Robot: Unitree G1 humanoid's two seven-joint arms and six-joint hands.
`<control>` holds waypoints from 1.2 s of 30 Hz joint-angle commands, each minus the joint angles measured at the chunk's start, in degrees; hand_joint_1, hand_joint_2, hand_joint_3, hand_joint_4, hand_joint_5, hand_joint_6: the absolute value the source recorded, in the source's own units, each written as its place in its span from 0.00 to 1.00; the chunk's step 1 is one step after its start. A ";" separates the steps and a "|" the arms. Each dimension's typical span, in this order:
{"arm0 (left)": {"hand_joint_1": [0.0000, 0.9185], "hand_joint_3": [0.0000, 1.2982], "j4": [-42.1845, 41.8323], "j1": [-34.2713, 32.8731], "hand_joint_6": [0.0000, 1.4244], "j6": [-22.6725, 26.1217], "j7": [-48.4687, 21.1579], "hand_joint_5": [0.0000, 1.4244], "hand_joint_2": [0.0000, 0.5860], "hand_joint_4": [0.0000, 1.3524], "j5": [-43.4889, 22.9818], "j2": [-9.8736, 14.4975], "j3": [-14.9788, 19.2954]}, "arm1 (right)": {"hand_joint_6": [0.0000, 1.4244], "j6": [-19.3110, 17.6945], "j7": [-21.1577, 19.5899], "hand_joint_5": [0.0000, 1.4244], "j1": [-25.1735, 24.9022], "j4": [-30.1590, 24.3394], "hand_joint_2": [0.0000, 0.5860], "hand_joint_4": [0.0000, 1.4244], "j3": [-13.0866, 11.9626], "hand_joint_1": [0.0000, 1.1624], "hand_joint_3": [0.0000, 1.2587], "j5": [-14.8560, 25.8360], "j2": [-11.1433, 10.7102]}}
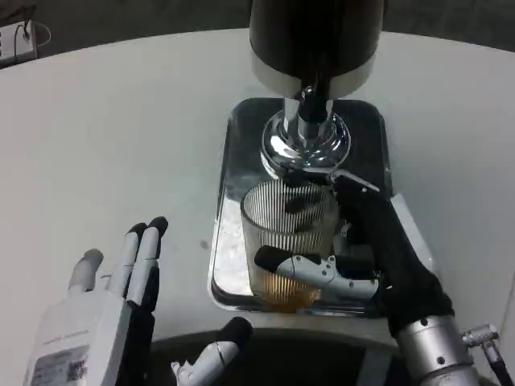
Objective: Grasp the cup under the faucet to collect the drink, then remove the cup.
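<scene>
While amber drink gathers in its base, the ribbed cup (290, 241) is held above the steel tray (233, 161) right under the faucet (306, 133), the right hand (366, 257) wrapped around it for steadiness. Near left, the left hand (105, 310) waits, fingers spread, holding nothing.

Right hand (354, 261) wrapped in a grip, left hand (121, 297) flat, fingers spread.

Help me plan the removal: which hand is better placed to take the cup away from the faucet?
Right. The right hand already grips the cup under the faucet; the left hand hovers open beside the tray.
</scene>
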 commanded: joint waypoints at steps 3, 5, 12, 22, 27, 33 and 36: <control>0.00 0.03 0.62 0.61 0.00 -0.76 0.81 0.11 0.29 0.00 -0.26 0.24 -0.09 | 1.00 -1.03 1.11 0.86 3.73 -5.52 0.13 0.71 0.36 1.00 0.63 0.93 0.13; 0.00 0.03 0.56 0.71 0.00 -0.98 1.02 0.11 0.29 0.00 -0.37 0.23 -0.14 | 1.00 -0.99 1.55 0.86 4.71 -7.22 0.13 0.71 0.03 1.00 0.63 1.44 0.11; 0.00 0.03 -0.15 1.55 0.00 -2.21 2.24 0.11 0.29 0.00 0.13 0.04 -0.58 | 1.00 -0.99 4.19 0.86 10.69 -17.82 0.13 0.71 -2.23 1.00 0.63 6.02 -0.53; 0.00 0.01 -4.54 3.39 0.00 -3.53 1.52 0.09 0.27 0.00 3.81 0.34 -2.30 | 1.00 -3.25 7.99 0.85 15.89 -28.10 0.13 0.71 -4.88 1.00 0.63 10.87 -3.09; 0.00 0.00 -8.49 4.88 0.00 -4.55 0.22 0.09 0.25 0.00 5.71 0.15 -3.17 | 1.00 -5.85 9.64 0.85 17.75 -31.02 0.14 0.71 -5.69 1.00 0.62 11.41 -4.90; 0.00 0.00 -13.75 6.68 0.00 -5.58 -3.62 0.07 0.21 0.00 8.40 -0.23 -4.36 | 1.00 -8.20 10.55 0.84 18.32 -32.80 0.14 0.72 -6.88 1.00 0.62 11.99 -5.88; 0.00 0.00 -15.16 6.90 0.00 -6.45 -6.20 0.07 0.21 0.00 9.81 -0.15 -5.13 | 1.00 -8.80 10.52 0.84 18.19 -33.76 0.14 0.72 -7.46 1.00 0.62 12.04 -5.90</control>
